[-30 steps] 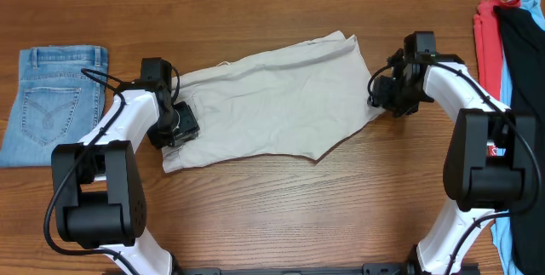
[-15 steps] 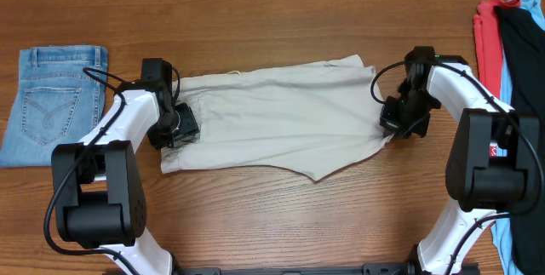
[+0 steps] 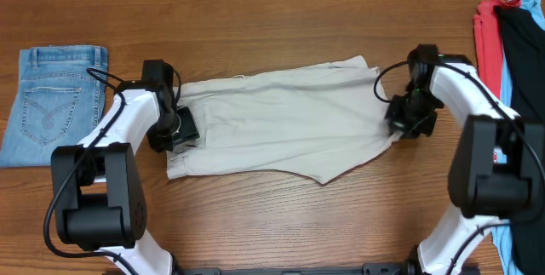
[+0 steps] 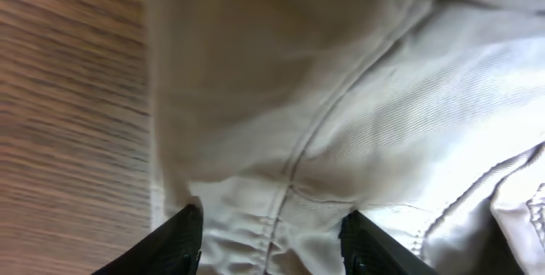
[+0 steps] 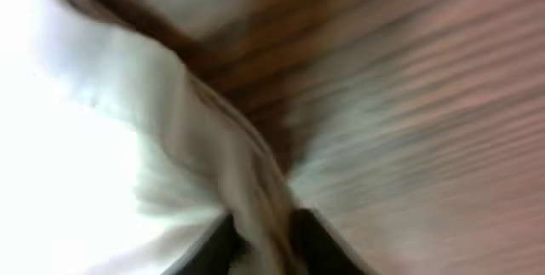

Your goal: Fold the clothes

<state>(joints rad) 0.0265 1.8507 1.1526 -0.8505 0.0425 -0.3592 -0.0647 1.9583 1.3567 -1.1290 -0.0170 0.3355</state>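
- Lying across the middle of the table (image 3: 272, 224): shorts (image 3: 281, 117), pale cream, long axis left to right, near edge rumpled.
- Left gripper (image 4: 271, 239): over the left end of the shorts, fingers partly open. Cloth lies between them and nothing is pinched.
- Right gripper (image 5: 266, 243): at the right end, fingers drawn close on a fold of the shorts. This view is blurred.
- Handling, as judged: light, soft, limp cotton that will sag and crease when lifted. It is not fragile and is unlikely to slide much on wood.
- Hold, as judged: corners and doubled edges such as a hem or the seam (image 4: 328, 126), where extra thickness gives the fingers purchase.
- Also present: jeans (image 3: 53, 96), folded, at left. Red (image 3: 487, 37), blue (image 3: 532, 2) and black (image 3: 521, 54) garments lie at the right edge.
- Brands, labels, writing: none legible in any view.
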